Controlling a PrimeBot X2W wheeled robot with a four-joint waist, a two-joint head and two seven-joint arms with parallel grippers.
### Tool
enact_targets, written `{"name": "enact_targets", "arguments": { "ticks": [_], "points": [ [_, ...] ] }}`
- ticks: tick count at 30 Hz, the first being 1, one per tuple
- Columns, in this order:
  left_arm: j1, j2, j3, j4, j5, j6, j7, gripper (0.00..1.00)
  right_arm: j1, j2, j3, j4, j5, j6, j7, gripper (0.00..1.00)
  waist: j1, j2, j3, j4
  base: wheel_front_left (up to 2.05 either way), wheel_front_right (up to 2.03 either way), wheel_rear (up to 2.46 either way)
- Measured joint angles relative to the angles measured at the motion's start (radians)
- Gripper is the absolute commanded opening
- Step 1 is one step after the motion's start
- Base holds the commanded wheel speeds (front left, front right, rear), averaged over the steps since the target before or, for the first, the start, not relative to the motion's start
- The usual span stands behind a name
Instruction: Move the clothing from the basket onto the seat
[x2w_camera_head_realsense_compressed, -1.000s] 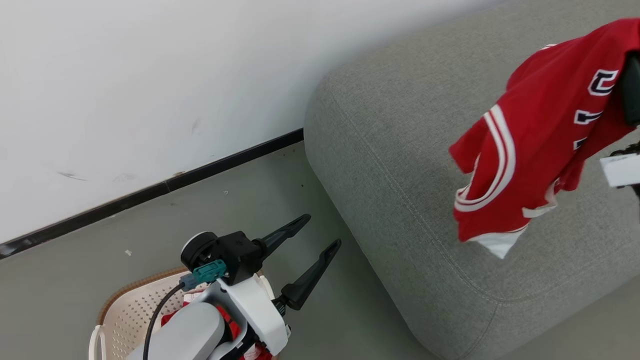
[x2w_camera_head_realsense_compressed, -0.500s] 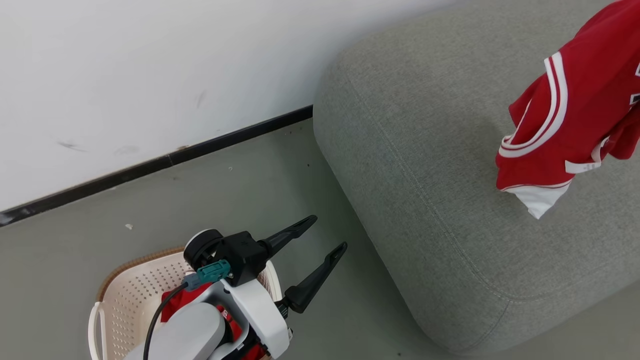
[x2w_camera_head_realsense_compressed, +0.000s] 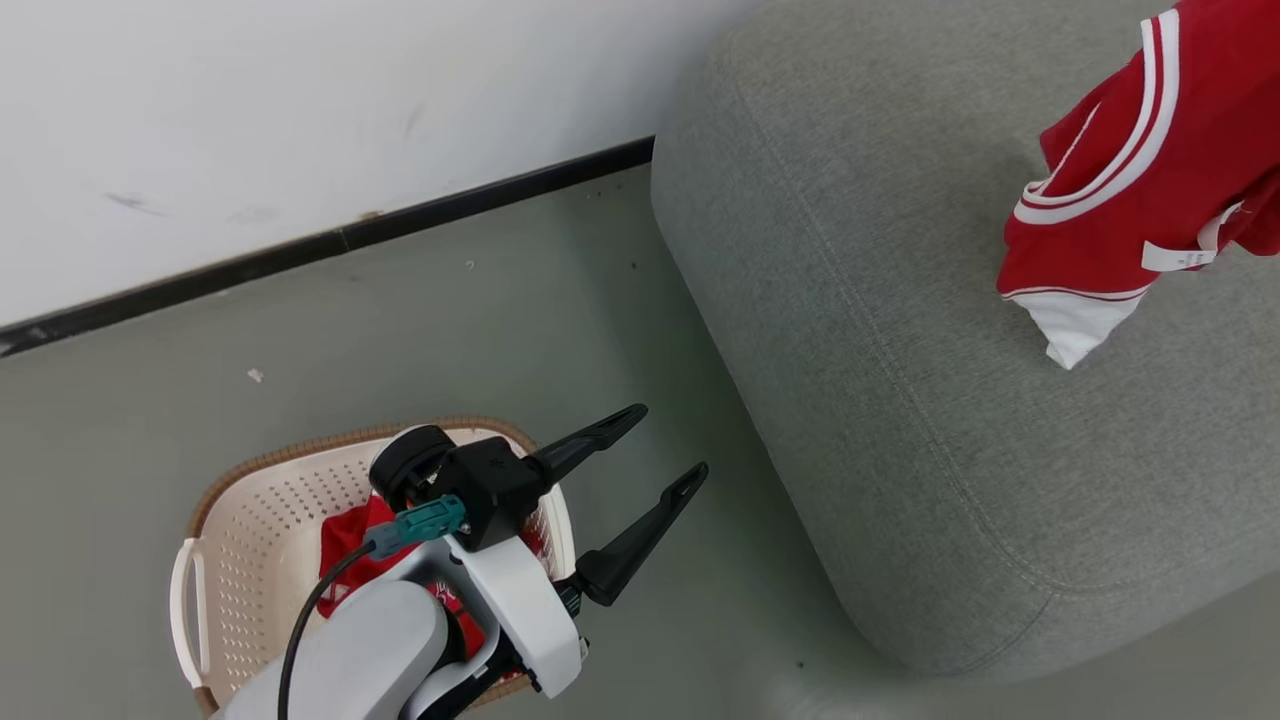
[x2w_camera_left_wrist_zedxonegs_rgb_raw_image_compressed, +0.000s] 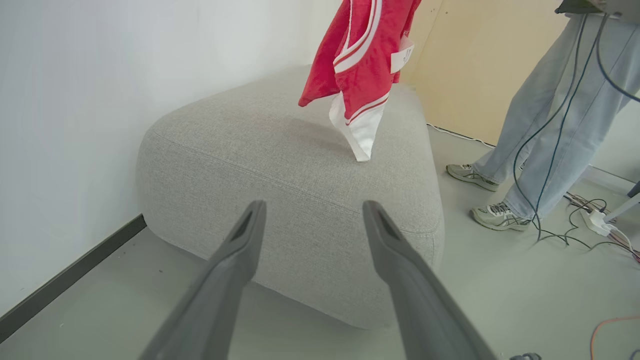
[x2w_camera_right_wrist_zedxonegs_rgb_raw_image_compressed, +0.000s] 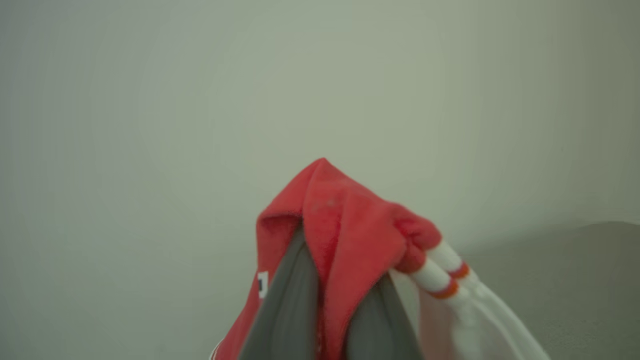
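A red garment (x2w_camera_head_realsense_compressed: 1130, 190) with white stripes hangs above the grey seat (x2w_camera_head_realsense_compressed: 900, 400); its white lower corner almost touches the cushion. In the right wrist view my right gripper (x2w_camera_right_wrist_zedxonegs_rgb_raw_image_compressed: 330, 280) is shut on a fold of this red garment (x2w_camera_right_wrist_zedxonegs_rgb_raw_image_compressed: 345, 235). My left gripper (x2w_camera_head_realsense_compressed: 668, 444) stands open and empty over the floor, between the basket and the seat. The cream basket (x2w_camera_head_realsense_compressed: 250, 500) with a brown rim sits at the lower left, with more red clothing (x2w_camera_head_realsense_compressed: 345, 540) inside, partly hidden by my left arm. The left wrist view shows the hanging garment (x2w_camera_left_wrist_zedxonegs_rgb_raw_image_compressed: 360, 65) over the seat (x2w_camera_left_wrist_zedxonegs_rgb_raw_image_compressed: 280, 180).
A white wall with a dark skirting board (x2w_camera_head_realsense_compressed: 330, 240) runs behind the basket and seat. A person's legs (x2w_camera_left_wrist_zedxonegs_rgb_raw_image_compressed: 545, 115) in light jeans stand right of the seat, with cables and a power strip (x2w_camera_left_wrist_zedxonegs_rgb_raw_image_compressed: 595, 220) on the floor there.
The head camera has tilted, so the basket shows more fully. The hanging garment has moved farther over the seat, toward the right. My left gripper stays open.
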Motion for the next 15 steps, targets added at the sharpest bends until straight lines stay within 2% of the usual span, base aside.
{"name": "enact_targets", "arguments": {
  "ticks": [15],
  "points": [
    [-0.071, 0.031, 0.009, -0.062, 0.009, 0.0, 0.023, 1.0, -0.007, 0.005, 0.03, 0.116, -0.003, 0.0, 0.0, 0.0, 0.0, 0.0, 0.106, 0.03, 0.0, 0.0, 0.0]
  ]
}}
